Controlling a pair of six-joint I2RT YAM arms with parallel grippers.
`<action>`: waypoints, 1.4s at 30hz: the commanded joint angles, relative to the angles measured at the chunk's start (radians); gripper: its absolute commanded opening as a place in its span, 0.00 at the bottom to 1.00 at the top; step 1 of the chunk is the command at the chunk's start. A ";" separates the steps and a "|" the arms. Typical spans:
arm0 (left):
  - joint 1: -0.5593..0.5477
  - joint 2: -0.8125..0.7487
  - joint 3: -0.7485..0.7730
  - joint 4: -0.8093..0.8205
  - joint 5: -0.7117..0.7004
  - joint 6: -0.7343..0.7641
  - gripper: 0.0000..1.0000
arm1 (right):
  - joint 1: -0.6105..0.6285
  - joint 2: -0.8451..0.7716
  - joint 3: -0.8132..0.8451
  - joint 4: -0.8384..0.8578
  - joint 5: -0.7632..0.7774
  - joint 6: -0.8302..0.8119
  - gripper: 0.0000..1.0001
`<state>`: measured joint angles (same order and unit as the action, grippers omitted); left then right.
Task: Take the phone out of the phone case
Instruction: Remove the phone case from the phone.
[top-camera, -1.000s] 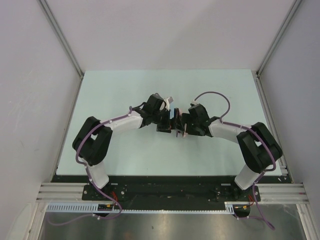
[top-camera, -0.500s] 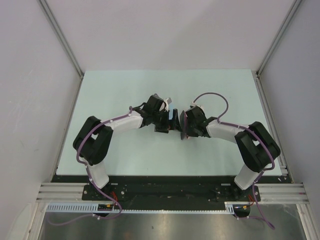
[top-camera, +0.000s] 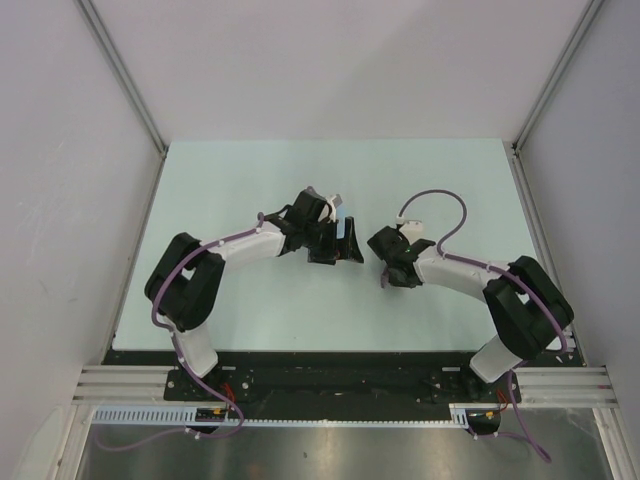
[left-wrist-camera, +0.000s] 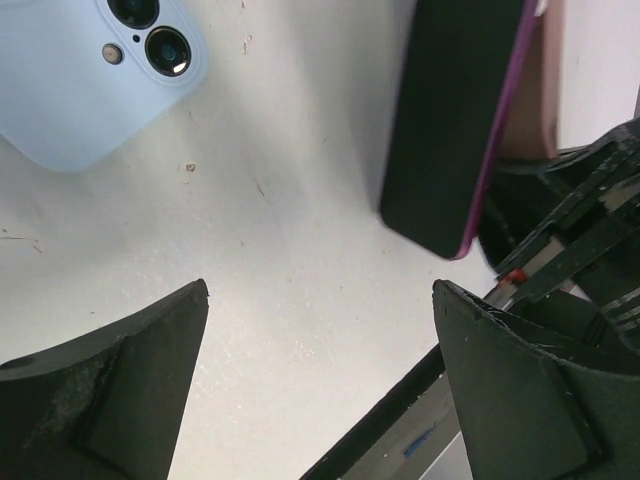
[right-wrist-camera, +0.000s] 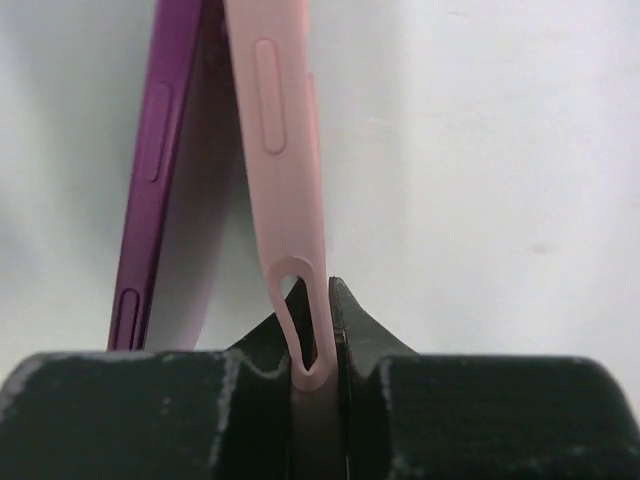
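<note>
The right gripper (right-wrist-camera: 318, 300) is closed tight on the near edge of the pink phone case (right-wrist-camera: 275, 130). The purple phone (right-wrist-camera: 160, 130) is just beside the case, close at the far end and apart near the gripper. The left gripper (left-wrist-camera: 320, 288) is wide open over the table (left-wrist-camera: 280, 170) and holds nothing. I count two phones, the purple one and a light blue phone (left-wrist-camera: 70, 90) lying on the table, and one case.
</note>
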<state>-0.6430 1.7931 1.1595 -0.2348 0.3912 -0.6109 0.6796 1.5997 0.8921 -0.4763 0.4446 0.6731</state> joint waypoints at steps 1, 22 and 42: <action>0.000 -0.034 0.032 -0.004 0.020 0.048 0.97 | -0.011 -0.058 -0.005 -0.234 0.217 0.018 0.00; -0.153 0.048 0.098 0.051 0.092 0.165 1.00 | -0.147 -0.026 0.061 -0.214 0.046 -0.030 0.00; -0.267 0.041 -0.058 0.566 -0.233 0.212 0.97 | -0.210 -0.086 0.039 -0.133 -0.158 -0.067 0.00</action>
<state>-0.8879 1.8019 1.0317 0.2489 0.2180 -0.4351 0.4816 1.5539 0.9337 -0.6422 0.3401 0.6167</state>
